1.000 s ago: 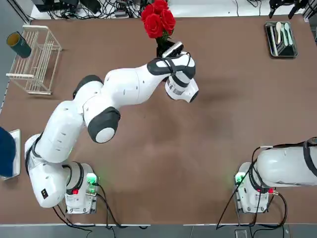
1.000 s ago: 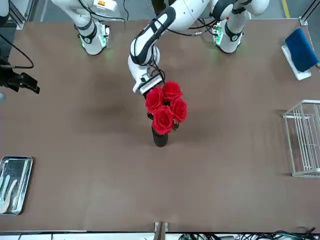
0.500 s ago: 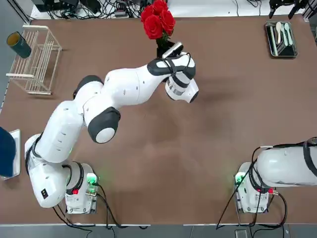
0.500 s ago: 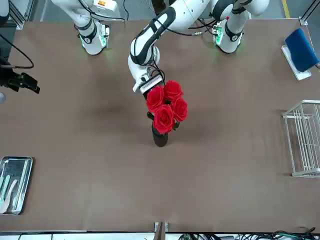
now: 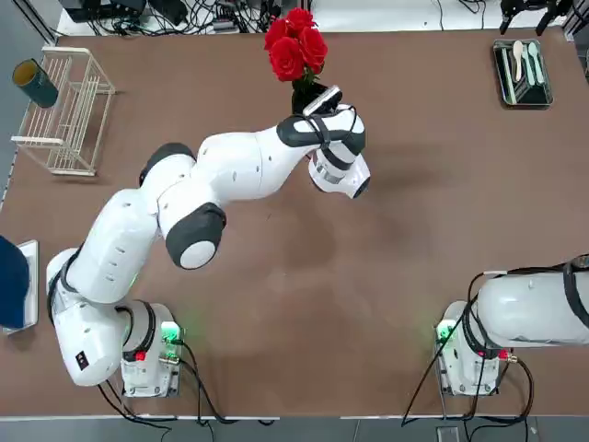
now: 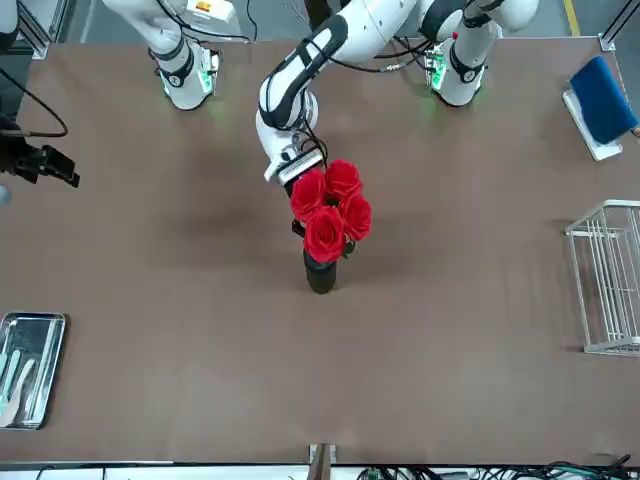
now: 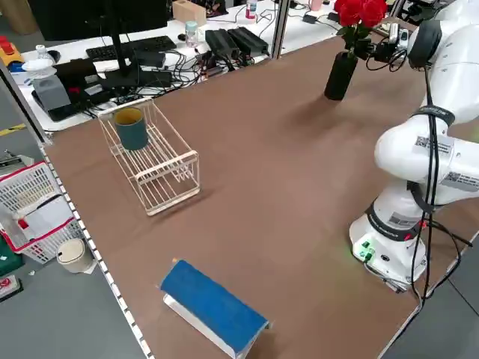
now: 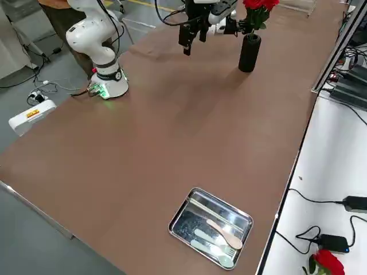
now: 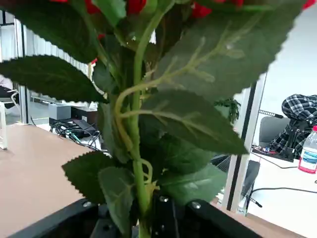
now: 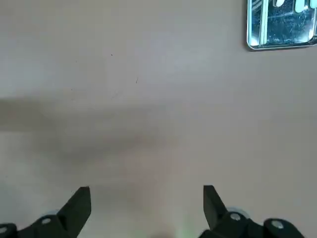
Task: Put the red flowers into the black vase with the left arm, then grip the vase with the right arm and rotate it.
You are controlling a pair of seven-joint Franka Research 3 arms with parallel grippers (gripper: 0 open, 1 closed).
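The right claw [image 10: 146,206] hangs parked above bare tabletop [image 5: 414,203] near its base, fingers spread wide. Farther out, the left claw [image 6: 300,190] is clamped on the stems of the red flowers [image 6: 329,208], whose lower ends sit inside the black vase [image 6: 320,274], upright toward the tabletop's far edge.

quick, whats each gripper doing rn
Left gripper: closed on the red flowers, their stems in the black vase.
Right gripper: open, empty, above bare table.
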